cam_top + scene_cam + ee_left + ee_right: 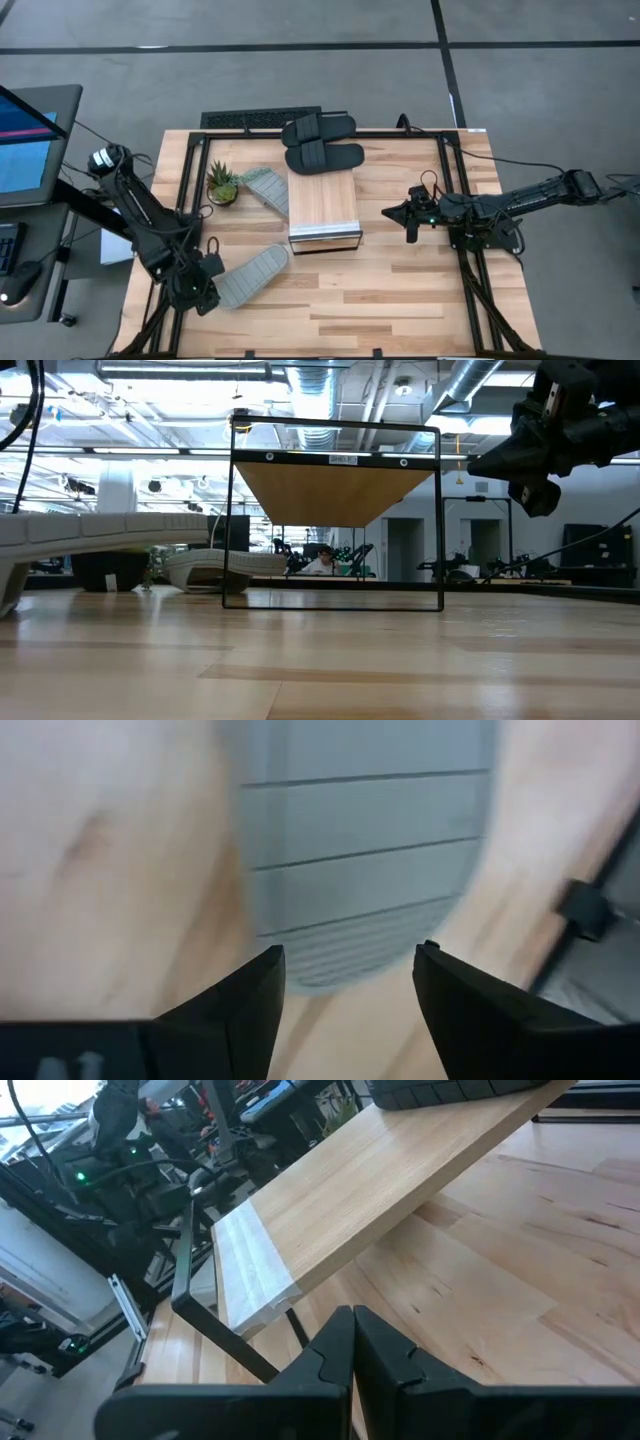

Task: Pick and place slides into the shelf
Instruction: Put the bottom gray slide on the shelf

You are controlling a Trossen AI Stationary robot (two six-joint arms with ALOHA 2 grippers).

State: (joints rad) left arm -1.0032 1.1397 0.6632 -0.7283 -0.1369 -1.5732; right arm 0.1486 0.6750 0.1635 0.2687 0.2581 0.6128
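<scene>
The shelf point(323, 205) point(335, 490) stands mid-table, silvery edge toward the near side. Two black slides point(320, 128) point(323, 157) lie at its far end. One pale grey-green slide point(268, 188) lies against the shelf's left side. Another grey-green slide point(252, 275) point(365, 860) lies sole up on the table near the left corner. My left gripper point(200, 285) point(350, 955) is open, pointing down over that slide's near end, a finger toward each side; I see no touch. My right gripper point(410, 222) point(352, 1325) hangs shut right of the shelf.
A small potted plant point(222, 185) stands left of the shelf, beside the grey-green slide. A keyboard point(260, 120) lies at the far edge, a monitor point(30, 140) off the table's left. Black frame rails point(470, 250) run along the table's sides. Bare wood spans the near half.
</scene>
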